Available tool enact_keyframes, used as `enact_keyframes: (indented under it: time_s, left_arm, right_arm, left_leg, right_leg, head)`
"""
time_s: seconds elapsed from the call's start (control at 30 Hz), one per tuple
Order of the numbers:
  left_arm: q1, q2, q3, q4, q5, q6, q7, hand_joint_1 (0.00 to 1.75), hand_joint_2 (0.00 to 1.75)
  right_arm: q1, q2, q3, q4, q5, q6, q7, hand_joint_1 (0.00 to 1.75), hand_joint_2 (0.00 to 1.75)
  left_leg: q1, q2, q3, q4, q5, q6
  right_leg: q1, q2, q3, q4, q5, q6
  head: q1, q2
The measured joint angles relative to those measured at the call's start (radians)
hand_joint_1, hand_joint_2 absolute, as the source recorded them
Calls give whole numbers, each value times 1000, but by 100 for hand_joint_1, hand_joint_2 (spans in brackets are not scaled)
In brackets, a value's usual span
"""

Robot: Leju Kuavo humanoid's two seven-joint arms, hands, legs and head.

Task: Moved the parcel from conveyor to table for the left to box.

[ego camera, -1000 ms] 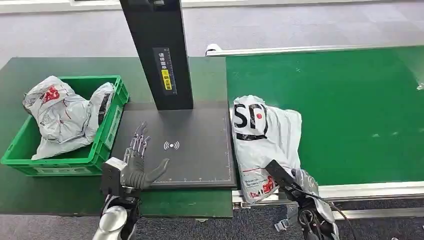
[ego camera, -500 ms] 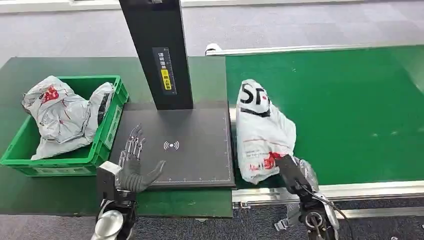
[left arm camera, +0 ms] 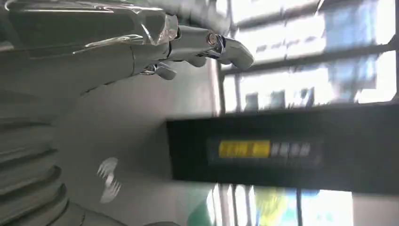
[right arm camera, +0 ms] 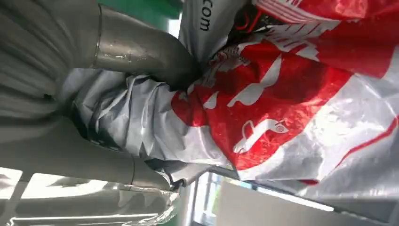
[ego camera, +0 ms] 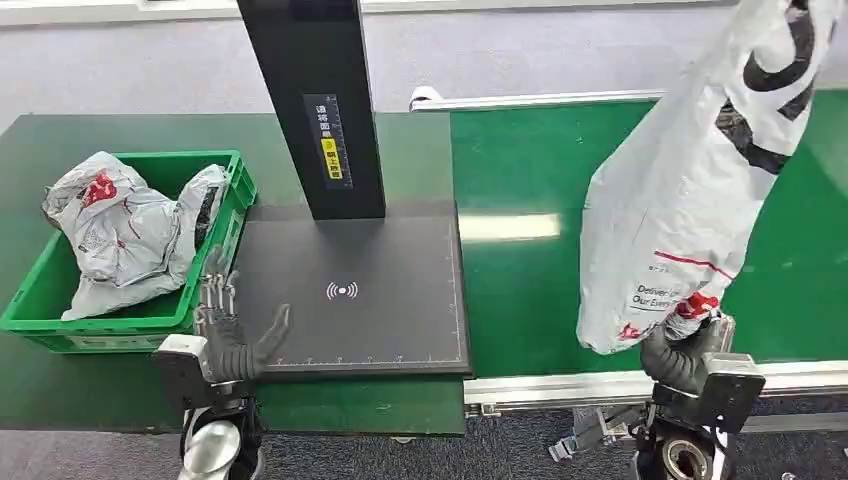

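one white courier parcel (ego camera: 690,190) hangs at right of frame, bottom edge gripped by right hand (ego camera: 680,358), lifted off conveyor (ego camera: 520,290); left hand (ego camera: 232,335) fingers spread, holding nothing, waiting over scanner pad (ego camera: 390,300).

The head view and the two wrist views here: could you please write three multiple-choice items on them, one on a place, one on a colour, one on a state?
1. Where is the white parcel?
A. In the crate
B. Lifted above the conveyor belt, gripped at its lower end
C. Flat on the black scanner plate

2. What colour is the crate on the table?
A. Blue
B. Green
C. Yellow

3. What is the left hand doing?
A. Holding nothing, fingers spread, at the plate's near left corner
B. Gripping a parcel
C. Pressing the crate's rim

Answers:
1 B: the right hand grips its bunched red-printed end, and the bag stands up over the belt.
2 B: its walls are bright green.
3 A: its fingers lie apart with nothing between them.
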Motion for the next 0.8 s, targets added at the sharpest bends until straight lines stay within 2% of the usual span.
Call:
enact_keyframes:
  time_s: [0.17,0.3,0.47,0.53,0.8]
  left_arm:
    - [16,-4,2,-65,-17,140,-82,0,175]
    - [25,-4,2,-97,-16,155,-85,0,175]
    - [25,-2,2,-122,-14,172,-85,0,175]
    - [25,-2,2,-131,-5,172,-85,0,175]
    - [15,-2,2,-133,-4,178,-85,0,175]
  right_arm:
    - [1,-8,106,-11,398,38,84,175,175]
    - [-3,-13,179,-10,513,33,122,175,175]
    - [-35,-40,301,24,856,21,249,175,175]
    - [-71,-68,359,58,925,18,278,175,175]
    - [-231,-154,570,214,1044,13,325,175,175]
  left_leg:
    - [0,0,0,0,0,0]
    - [0,-1,0,0,0,0]
    - [0,0,-1,0,0,0]
    - [0,0,-1,0,0,0]
    - [0,-1,-1,0,1,0]
  right_leg:
    - [0,0,0,0,0,0]
    - [0,-1,0,0,0,0]
    - [0,-1,-1,0,0,0]
    - [0,-1,-1,0,0,0]
    - [0,-1,-1,0,0,0]
  head:
    - [0,0]
    - [0,0]
    - [0,0]
    - [0,0]
    - [0,0]
